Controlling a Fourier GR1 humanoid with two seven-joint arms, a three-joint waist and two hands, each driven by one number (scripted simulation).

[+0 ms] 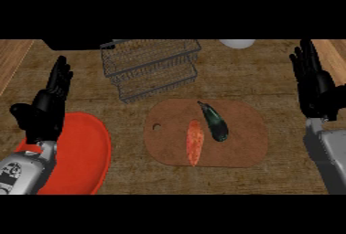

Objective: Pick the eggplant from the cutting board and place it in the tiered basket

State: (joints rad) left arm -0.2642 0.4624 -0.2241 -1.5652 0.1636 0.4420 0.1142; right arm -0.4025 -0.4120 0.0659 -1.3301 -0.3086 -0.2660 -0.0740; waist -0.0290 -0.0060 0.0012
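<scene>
At the centre of the wooden counter (270, 82) lay one brown cutting board (246, 137), rounded at the corners, with a small hole near its left edge.

On the board, right of middle: one eggplant (215, 122), dark and glossy, lying at a slant with its stem end pointing up and left. It touched neither hand.

On the board, just left of the eggplant: one orange vegetable (194, 142), long and narrow, possibly a carrot or sweet potato; the view was too poor to say which. The two lay near each other but apart.

Behind the board, toward the upper left: one tiered basket (152, 68) of dark wire, its levels stacked and tilted in this view.

At the left edge: one red plate (88, 155), partly covered by the left forearm.

At the top edge, right of the basket: part of a white round object (236, 43), cut off by the frame.

Left hand (44, 112): fingers straight and apart, raised, holding nothing, above the plate's left side.

Right hand (314, 87): fingers straight and apart, raised, holding nothing, at the right edge, well apart from the board.
</scene>
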